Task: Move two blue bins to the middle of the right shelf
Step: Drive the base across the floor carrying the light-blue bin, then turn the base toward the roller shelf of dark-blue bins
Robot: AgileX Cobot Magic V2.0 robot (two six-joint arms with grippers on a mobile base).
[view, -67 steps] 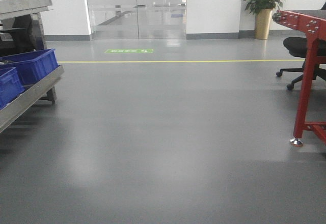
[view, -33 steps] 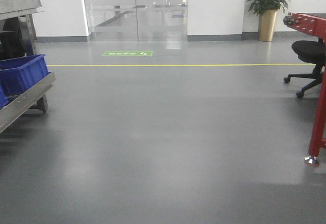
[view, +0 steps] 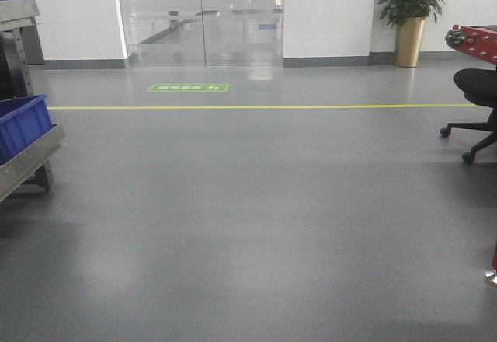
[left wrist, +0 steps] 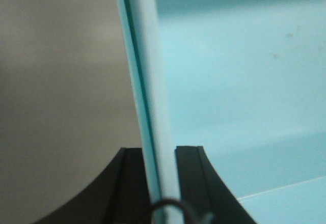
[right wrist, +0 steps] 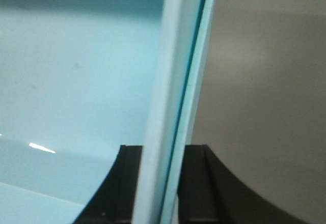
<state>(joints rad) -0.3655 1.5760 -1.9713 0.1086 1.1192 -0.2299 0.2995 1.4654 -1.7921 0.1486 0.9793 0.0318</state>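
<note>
Leftward drifts the steel rack (view: 27,163) with its dark blue bin (view: 19,124). Left gripper (left wrist: 161,155) and right gripper (right wrist: 162,155) pinch opposite walls of the pale blue bin (left wrist: 244,81), carrying it between them.

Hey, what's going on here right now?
A two-armed mobile robot holds a pale blue bin between its arms. The left gripper is clamped on one wall, the right gripper on the opposite wall. Whether a second bin is nested inside is hard to tell. The front camera shows open grey floor ahead, with a steel rack holding a dark blue bin at the left edge.
</note>
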